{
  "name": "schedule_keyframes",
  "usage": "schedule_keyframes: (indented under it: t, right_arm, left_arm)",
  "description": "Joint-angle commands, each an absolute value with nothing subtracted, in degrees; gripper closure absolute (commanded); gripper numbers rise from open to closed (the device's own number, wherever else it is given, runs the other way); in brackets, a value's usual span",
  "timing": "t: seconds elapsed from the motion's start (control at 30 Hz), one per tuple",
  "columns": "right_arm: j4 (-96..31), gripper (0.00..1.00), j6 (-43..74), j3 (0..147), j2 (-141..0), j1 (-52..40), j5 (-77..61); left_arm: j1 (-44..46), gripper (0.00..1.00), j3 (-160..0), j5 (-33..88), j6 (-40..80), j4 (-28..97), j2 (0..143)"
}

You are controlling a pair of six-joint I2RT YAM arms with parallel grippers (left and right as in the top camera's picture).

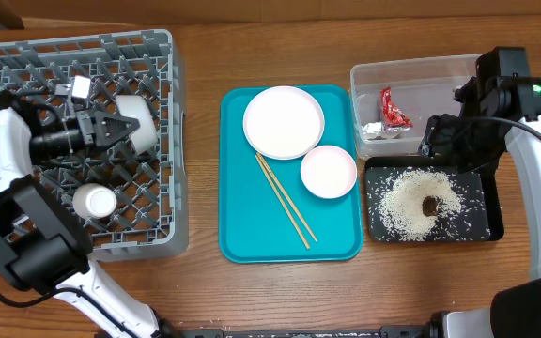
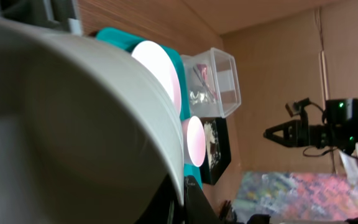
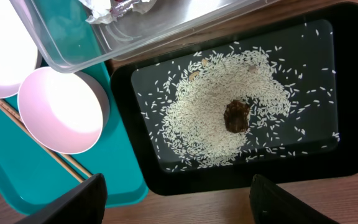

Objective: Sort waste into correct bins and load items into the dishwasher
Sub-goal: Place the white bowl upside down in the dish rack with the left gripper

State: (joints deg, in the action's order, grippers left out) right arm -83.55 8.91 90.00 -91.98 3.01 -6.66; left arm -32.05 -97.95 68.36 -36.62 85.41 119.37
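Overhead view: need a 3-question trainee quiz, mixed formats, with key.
1. True or false: the loose white rice grains and the small brown food lump lie in the shallow black rectangular tray.
2. What lies on the flat teal tray beside the two round white bowls?
3. The crumpled red-and-silver foil wrapper is in: A) the teal tray, B) the clear plastic rectangular tub, C) the black tray.
Key: 1 true; 2 the thin wooden chopsticks; 3 B.
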Motion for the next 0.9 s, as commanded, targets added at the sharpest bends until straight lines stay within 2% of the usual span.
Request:
schedule_keyframes:
  t: [0.0, 0.13, 0.2, 0.23, 0.3, 0.4, 0.47, 0.7, 0.87]
  right_arm:
    - [-83.3, 0.25, 8.8, 90.8, -90.8, 3.1, -6.9]
    - [-83.3, 0.25, 8.8, 90.8, -90.8, 3.1, -6.9]
    - [-83.3, 0.25, 8.8, 90.8, -90.8, 3.1, -6.9]
    - [-83.3, 0.25, 8.8, 90.8, -90.8, 3.1, -6.9]
    - [-83.3, 0.25, 8.8, 90.8, -90.8, 3.1, -6.9]
    - [-83.4, 0.25, 8.8, 90.8, -90.8, 3.1, -6.9]
    - [-83.3, 0.25, 8.8, 90.8, -90.8, 3.1, -6.9]
    - [-83.8, 0.25, 8.8, 90.8, -90.8, 3.1, -6.9]
    - [-85.8, 0.24, 8.8, 90.8, -90.8, 3.1, -5.0]
  left_arm:
    - [-34.6, 0.96, -98.0, 59.7, -37.3, 87.0, 122.3]
    - [-36.5, 0.87, -98.0, 53.9, -36.8, 89.2, 122.3]
    - [-37.6, 0.78, -98.0, 51.8, -35.1, 89.6, 122.3]
    - [-38.2, 0.66, -98.0, 51.1, -33.6, 89.8, 122.3]
    - [-39.4, 0.52, -98.0, 51.0, -31.4, 90.3, 122.2]
    - [-41.0, 0.25, -98.3, 51.5, -31.3, 91.9, 122.0]
    - [-41.7, 0.00, -98.6, 52.8, -32.3, 92.8, 121.3]
    - [-40.6, 0.00, -98.8, 55.7, -35.8, 93.6, 113.0]
    - [-34.1, 0.00, -98.8, 55.1, -35.6, 91.7, 104.0]
